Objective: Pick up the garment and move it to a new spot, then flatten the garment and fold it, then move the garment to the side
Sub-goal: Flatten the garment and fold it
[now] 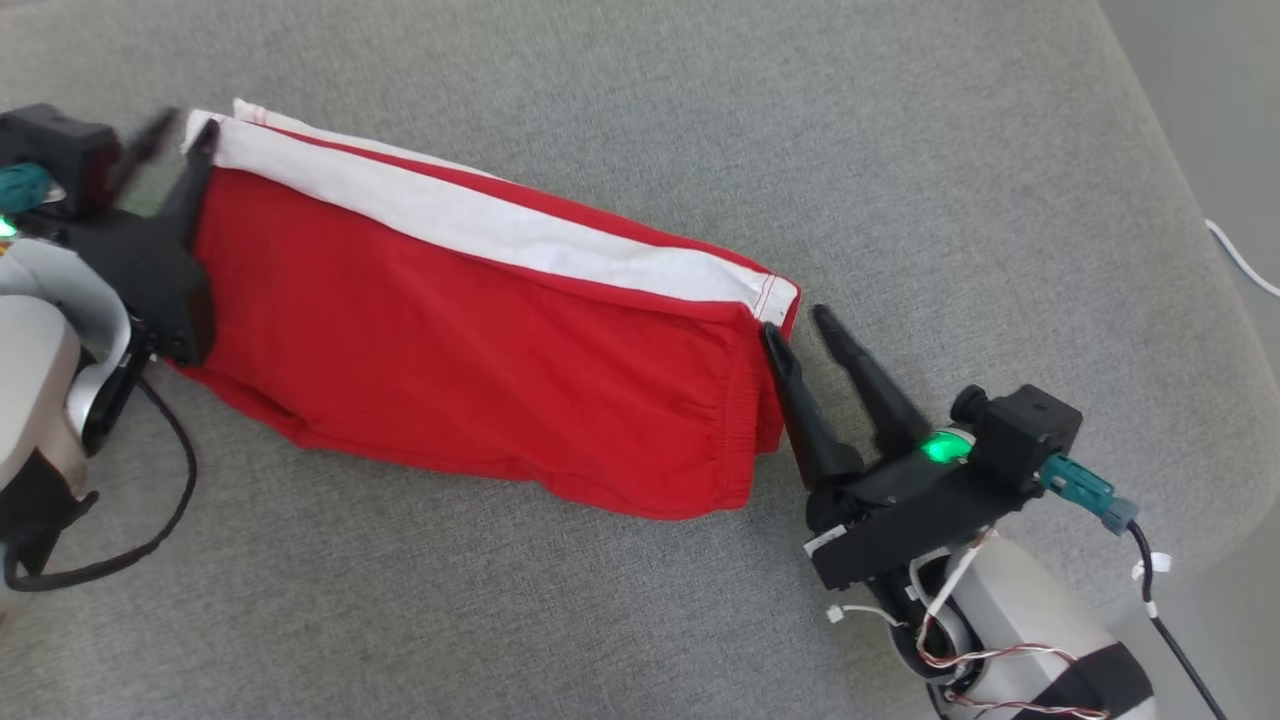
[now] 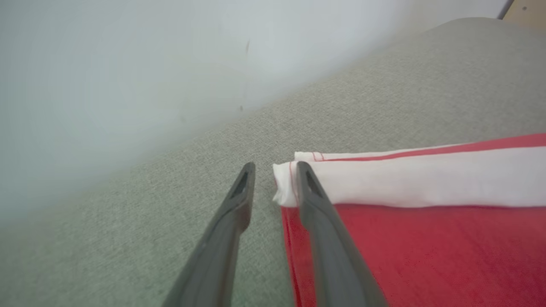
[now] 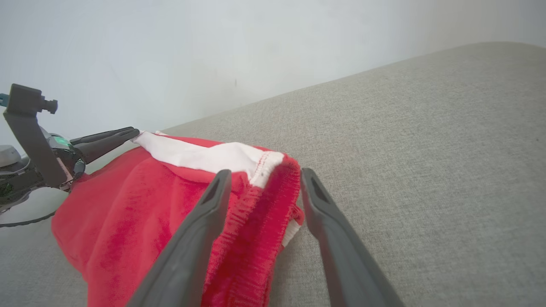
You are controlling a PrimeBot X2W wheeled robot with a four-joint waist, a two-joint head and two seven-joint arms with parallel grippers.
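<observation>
The garment (image 1: 470, 350) is red with a white band along its far edge, and it lies folded in a long strip on the grey padded surface (image 1: 640, 120). My left gripper (image 1: 188, 125) is at its left end, open. In the left wrist view one finger (image 2: 315, 204) lies over the garment's white corner (image 2: 283, 187) and the other is off the cloth. My right gripper (image 1: 796, 322) is open at the right end. In the right wrist view the red elastic waistband (image 3: 264, 200) sits loose between the jaws of my right gripper (image 3: 265, 172). The left gripper (image 3: 128, 134) shows there too, at the far end.
The grey surface curves down to an edge at the right (image 1: 1200, 300), where a white cable (image 1: 1240, 255) lies. A black cable (image 1: 170, 470) loops beside my left arm. A pale wall (image 3: 213, 42) stands behind the surface.
</observation>
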